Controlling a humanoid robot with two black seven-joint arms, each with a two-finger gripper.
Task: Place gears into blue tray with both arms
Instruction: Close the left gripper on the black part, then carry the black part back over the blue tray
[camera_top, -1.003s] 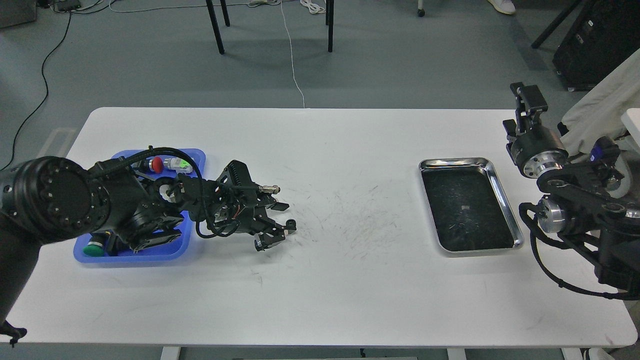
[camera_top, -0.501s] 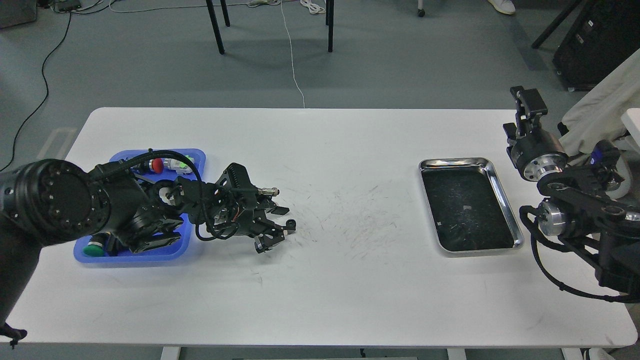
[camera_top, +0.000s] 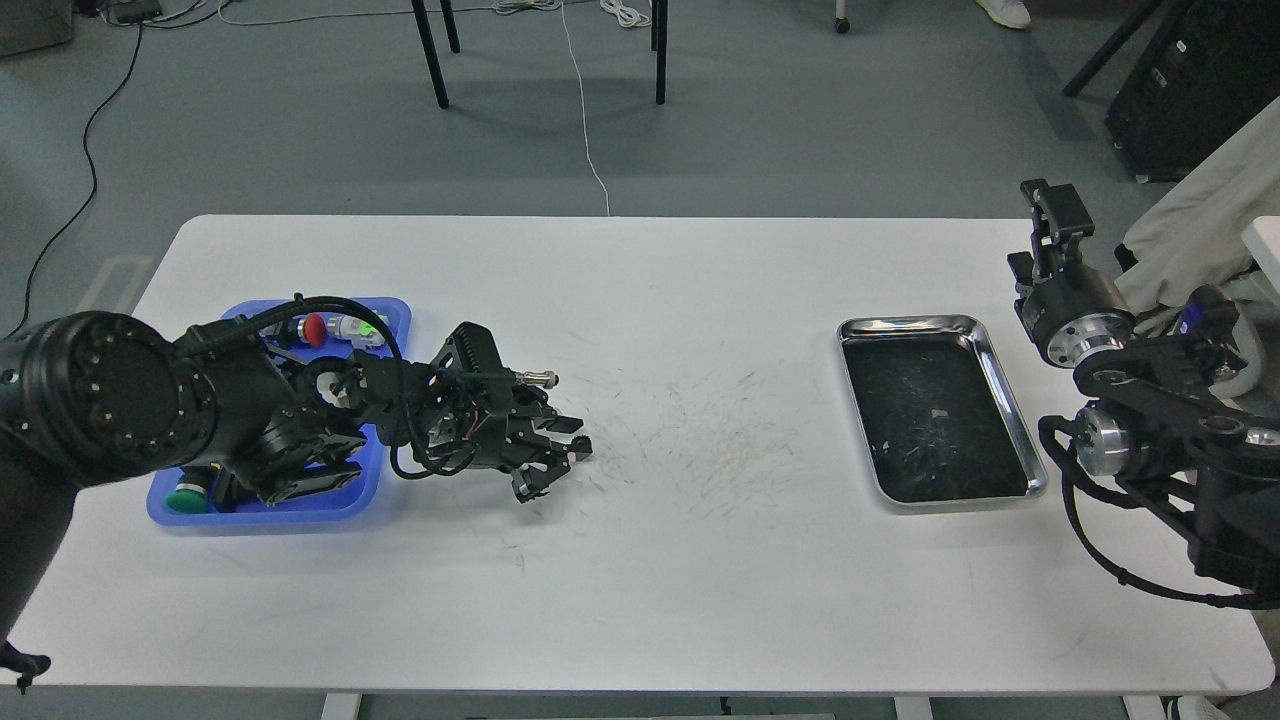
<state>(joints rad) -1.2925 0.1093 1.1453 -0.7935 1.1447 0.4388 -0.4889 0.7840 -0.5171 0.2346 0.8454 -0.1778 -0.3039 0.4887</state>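
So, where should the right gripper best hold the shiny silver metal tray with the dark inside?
Probably the raised rim along the right long edge of the shiny silver metal tray, coming from above. The tray lies flat on the white table, so only the thin rim can go between two fingers, and the right gripper is nearest that side.

1. The place looks like a robotics lab or a test room, not a home.
2. The floor (camera_top: 800, 120) is plain grey and bare, and loose cables (camera_top: 590, 140) lie across it.
3. A white work table (camera_top: 640, 590) with many dark scratch marks stands in the middle.
4. Two black robot arms (camera_top: 150, 400) reach over the table from the left and the right.
5. A blue tray (camera_top: 395, 312) with push-button switches (camera_top: 314, 328) and a shiny metal tray (camera_top: 1015, 415) lie on it, like test parts.
6. Black furniture legs (camera_top: 432, 55) and dark equipment (camera_top: 1195, 85) stand behind.
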